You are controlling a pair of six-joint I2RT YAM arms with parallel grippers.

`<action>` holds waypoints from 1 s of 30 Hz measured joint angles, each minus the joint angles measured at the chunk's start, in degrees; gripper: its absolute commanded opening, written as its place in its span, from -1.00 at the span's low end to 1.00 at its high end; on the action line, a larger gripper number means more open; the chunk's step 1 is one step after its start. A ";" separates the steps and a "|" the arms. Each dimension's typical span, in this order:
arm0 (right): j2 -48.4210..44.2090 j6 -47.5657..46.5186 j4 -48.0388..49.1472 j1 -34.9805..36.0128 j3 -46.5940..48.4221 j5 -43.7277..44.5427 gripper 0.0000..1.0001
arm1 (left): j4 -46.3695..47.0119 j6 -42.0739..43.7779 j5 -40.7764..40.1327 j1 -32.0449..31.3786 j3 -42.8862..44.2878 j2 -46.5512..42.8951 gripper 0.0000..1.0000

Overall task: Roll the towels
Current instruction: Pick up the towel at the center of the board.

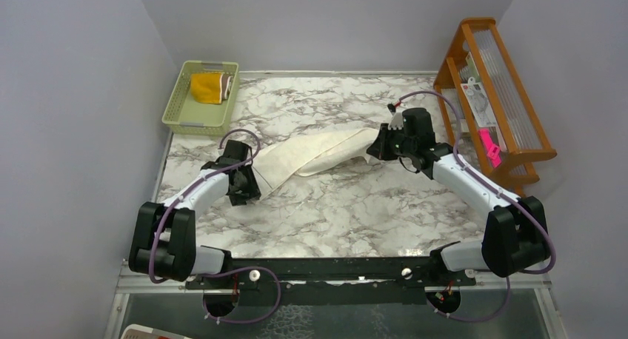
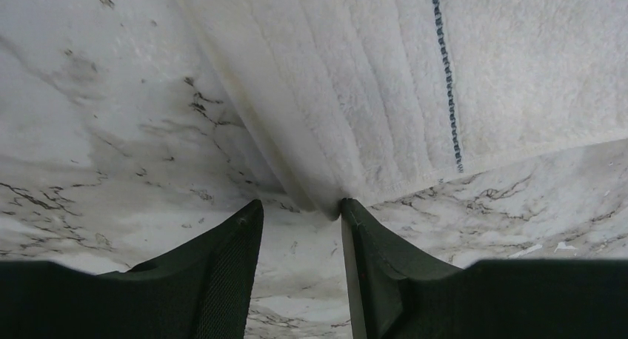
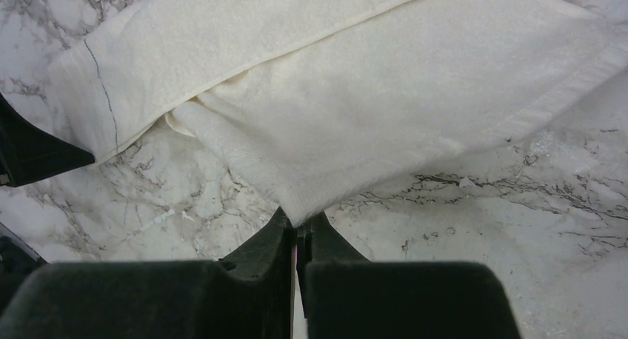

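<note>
The cream-white towel lies stretched across the marble table between my two grippers, partly folded over itself. My left gripper is at the towel's left end. In the left wrist view its jaws stand open, and a towel corner touches the right fingertip. My right gripper is at the towel's right end. In the right wrist view it is shut on a corner of the towel. The brown and mustard-yellow towel lies bunched in the basket at the back left.
The light-green plastic basket stands at the table's back left corner. A wooden rack with papers and a pink item stands along the right wall. Grey walls close in the table on three sides.
</note>
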 measured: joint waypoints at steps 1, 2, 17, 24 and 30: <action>0.00 0.00 0.00 0.00 -0.13 -0.11 -0.99 | 0.15 -0.48 0.22 -0.33 -0.76 -0.20 -0.12; 0.00 0.02 0.00 0.00 -0.22 -0.20 -0.99 | 0.35 -0.96 0.39 -0.83 -1.49 -0.37 -0.12; 0.04 0.00 0.04 0.00 -0.63 -0.96 -0.99 | -0.28 -2.08 0.63 -3.28 2.01 -0.96 -0.20; 0.24 0.02 0.04 -0.02 -0.63 -0.96 -0.99 | -0.59 -1.60 0.57 -3.26 3.13 0.35 -0.33; 0.33 0.00 0.04 0.00 -0.63 -0.96 -0.99 | -0.59 -1.46 0.52 -3.26 1.38 1.38 -0.36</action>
